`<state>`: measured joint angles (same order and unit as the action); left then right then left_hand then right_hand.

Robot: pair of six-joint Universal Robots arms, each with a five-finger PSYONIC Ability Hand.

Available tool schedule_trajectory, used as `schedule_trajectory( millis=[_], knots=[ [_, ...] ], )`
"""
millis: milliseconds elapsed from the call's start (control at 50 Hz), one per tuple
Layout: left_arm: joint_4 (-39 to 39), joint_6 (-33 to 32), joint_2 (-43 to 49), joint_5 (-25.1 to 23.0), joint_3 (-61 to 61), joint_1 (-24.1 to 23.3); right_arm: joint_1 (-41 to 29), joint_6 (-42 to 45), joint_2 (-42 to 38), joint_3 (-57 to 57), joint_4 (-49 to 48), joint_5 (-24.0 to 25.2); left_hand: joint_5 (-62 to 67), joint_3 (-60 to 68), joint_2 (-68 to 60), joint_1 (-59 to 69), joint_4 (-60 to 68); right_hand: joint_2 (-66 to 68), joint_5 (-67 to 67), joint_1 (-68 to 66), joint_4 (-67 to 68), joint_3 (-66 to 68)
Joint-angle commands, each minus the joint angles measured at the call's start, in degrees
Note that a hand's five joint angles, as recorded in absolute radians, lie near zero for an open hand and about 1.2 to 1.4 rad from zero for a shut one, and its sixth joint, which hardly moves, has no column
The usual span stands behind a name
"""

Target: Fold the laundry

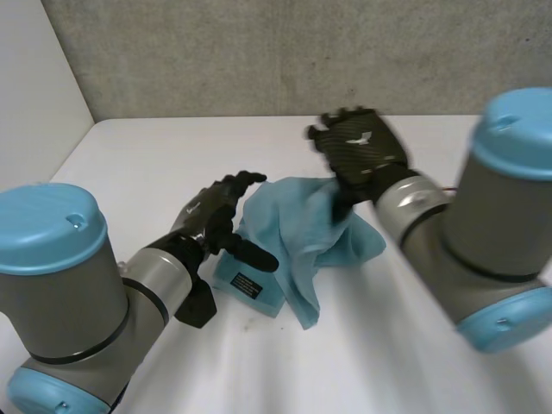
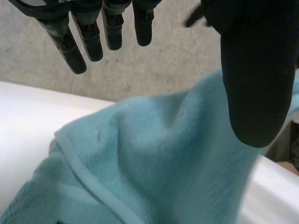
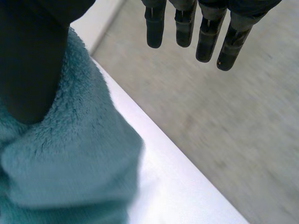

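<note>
A light-blue towel (image 1: pixel 293 233) hangs rumpled between my hands over the middle of the white table (image 1: pixel 147 155), a black label (image 1: pixel 246 284) showing on its near left part. My left hand (image 1: pixel 211 216) is open at the towel's left edge, fingers straight and its thumb over the cloth. In the left wrist view the towel (image 2: pixel 154 158) rises below the spread fingers (image 2: pixel 88 37). My right hand (image 1: pixel 362 147) is open above the towel's far right part, thumb pointing down into the cloth. In the right wrist view the towel (image 3: pixel 70 163) bunches against that thumb (image 3: pixel 32 60), the fingers (image 3: pixel 187 23) straight and clear of it.
A grey concrete wall (image 1: pixel 285 52) runs along the table's far edge. A white wall (image 1: pixel 34 86) closes the left side. Bare table stretches beyond the towel and in front of it.
</note>
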<state>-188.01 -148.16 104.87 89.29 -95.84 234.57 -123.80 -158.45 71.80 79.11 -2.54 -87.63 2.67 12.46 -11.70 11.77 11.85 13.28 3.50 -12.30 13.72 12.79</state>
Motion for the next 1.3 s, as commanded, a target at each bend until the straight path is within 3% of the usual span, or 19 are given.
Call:
schedule_trajectory(
  millis=[20,220,440,540,700,880,1040,1080,1100,1120,1140,1200,1300],
  knots=[
    [-0.2,-0.1,3.6,0.1,0.1,-2.1,11.7,-4.5,7.7,9.5,1.0,2.2,-0.3,-0.1,-0.7,0.6,0.6,-2.4,-2.6,1.4,-2.8,-1.9],
    [-0.6,0.0,10.9,2.2,6.7,-6.2,21.2,-5.8,14.2,24.8,-1.1,13.0,1.7,2.0,-2.7,2.6,2.6,-2.2,-2.4,1.2,-2.6,-1.7],
    [-0.8,-0.1,17.7,2.7,13.0,-13.2,25.3,-5.6,14.2,30.6,-4.6,13.7,2.3,2.5,-3.2,3.2,3.1,2.0,1.8,-3.0,1.6,2.5],
    [-0.8,-3.9,21.1,5.2,16.9,-16.3,25.6,-5.6,13.4,30.2,-4.2,13.9,2.3,2.5,-3.2,3.2,3.1,2.0,1.8,-3.0,1.6,2.5],
    [-5.2,-7.1,22.5,9.8,18.8,-17.8,25.4,-5.6,10.6,30.0,-4.5,13.9,2.3,2.5,-3.2,3.2,3.1,2.0,1.8,-3.0,1.6,2.5],
    [-7.9,-7.4,26.5,9.3,23.7,-17.9,25.3,-5.6,10.5,30.4,-4.6,13.8,5.1,5.3,-6.1,6.0,5.9,2.0,1.8,-3.0,1.6,2.5],
    [-8.2,-13.3,32.8,9.3,30.6,-18.1,25.1,-5.6,10.4,30.6,-4.7,13.7,21.6,21.8,-22.6,22.5,22.4,2.0,1.8,-3.0,1.6,2.5],
    [-8.3,-14.1,33.9,9.5,31.9,-18.1,25.1,-5.6,10.4,30.6,-4.7,13.7,49.2,49.4,-50.2,50.1,50.0,2.0,1.8,-3.0,1.6,2.5],
    [-8.3,-14.1,33.9,9.5,31.9,-18.1,25.1,-5.6,10.4,30.6,-4.7,13.7,49.4,49.6,-50.3,50.3,50.2,2.0,1.8,-3.0,1.6,2.5],
    [-8.3,-14.3,33.9,9.6,31.9,-17.9,25.1,-5.6,10.4,30.5,-4.8,13.7,63.5,63.7,-64.5,64.4,64.3,2.0,1.8,-3.0,1.6,2.5],
    [-8.3,-14.4,33.6,9.8,31.8,-17.9,25.2,-5.7,10.3,30.5,-4.8,13.6,67.3,67.5,-68.3,68.2,68.1,2.0,1.8,-3.0,1.6,2.5],
    [-8.3,-14.5,32.5,10.0,31.2,-17.8,25.4,-5.7,10.3,30.2,-4.8,13.6,67.3,67.5,-68.3,68.2,68.2,2.0,1.8,-3.0,1.6,2.5],
    [-8.1,-14.9,20.1,11.5,26.6,-15.6,25.4,-6.3,10.3,28.8,-4.8,13.2,67.3,67.5,-68.3,68.2,68.2,0.5,0.3,-1.5,0.1,1.0]
  ],
)
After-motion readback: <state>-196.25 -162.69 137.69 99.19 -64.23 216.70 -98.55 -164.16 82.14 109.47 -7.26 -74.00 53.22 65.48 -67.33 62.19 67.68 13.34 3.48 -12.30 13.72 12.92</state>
